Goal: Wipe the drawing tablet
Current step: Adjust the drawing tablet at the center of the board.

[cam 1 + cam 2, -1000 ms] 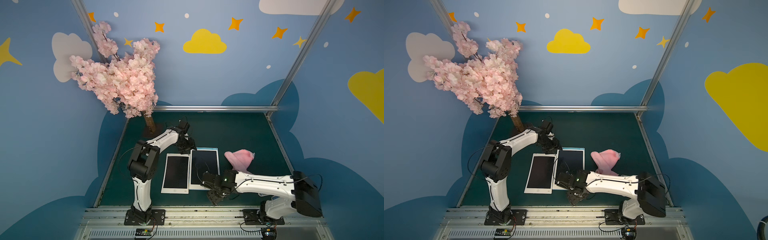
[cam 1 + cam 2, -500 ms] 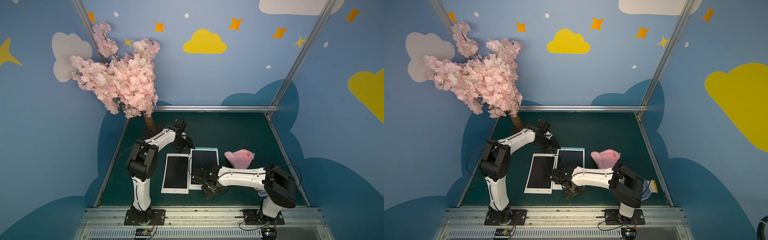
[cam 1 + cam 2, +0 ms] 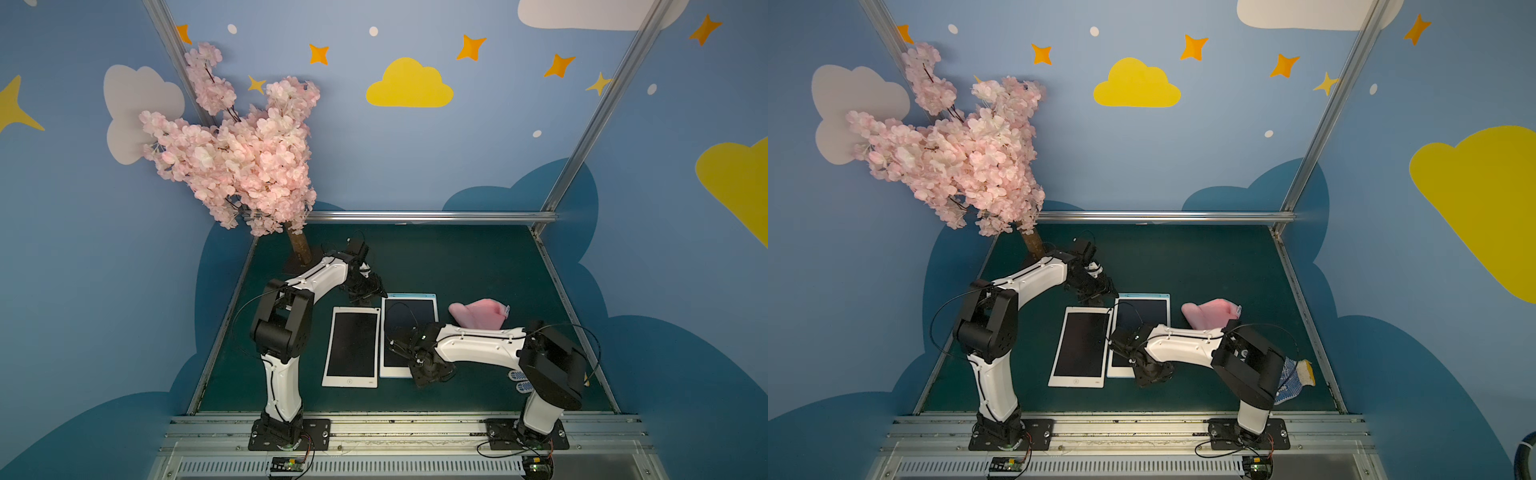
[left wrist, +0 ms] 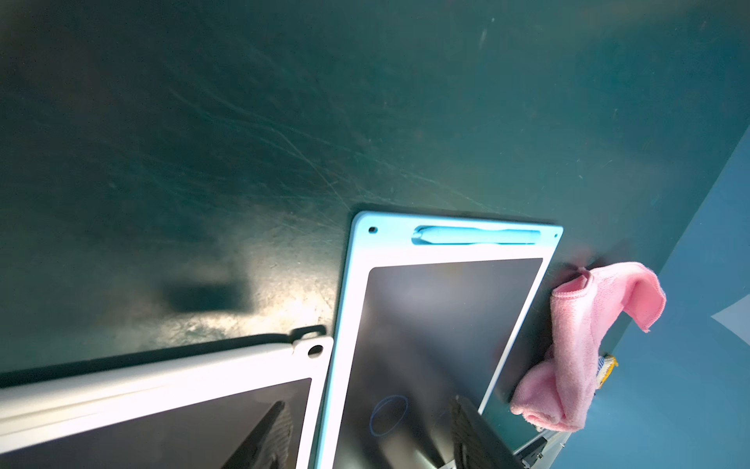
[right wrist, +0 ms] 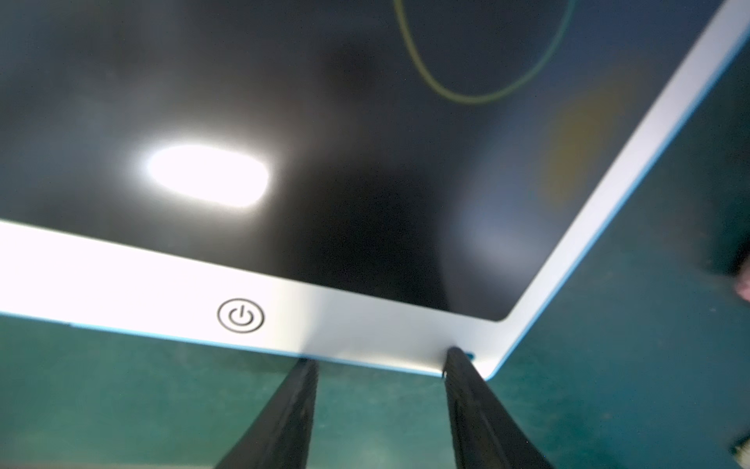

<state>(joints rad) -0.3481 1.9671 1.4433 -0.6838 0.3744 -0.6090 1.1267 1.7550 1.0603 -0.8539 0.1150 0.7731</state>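
Power button [image 5: 240, 316] on drawing tablet [image 5: 365, 203] — right wrist view only — by right gripper [image 5: 381, 357], jaws apart, empty

Circled power sign [image 5: 240, 316] on the white lower border of the blue-edged drawing tablet [image 5: 365, 182]

right arm [image 3: 478, 349] is folding, its elbow rising and swinging inward, uncovering a blue-patterned item [image 3: 1293, 376] near the worktop's right edge. right gripper [image 3: 419, 372] is shifting leftward to the near right corner of the blue-rimmed tablet [image 3: 409, 316]. left gripper [image 3: 368, 291] is drifting slightly leftward, away from that tablet's far corner.
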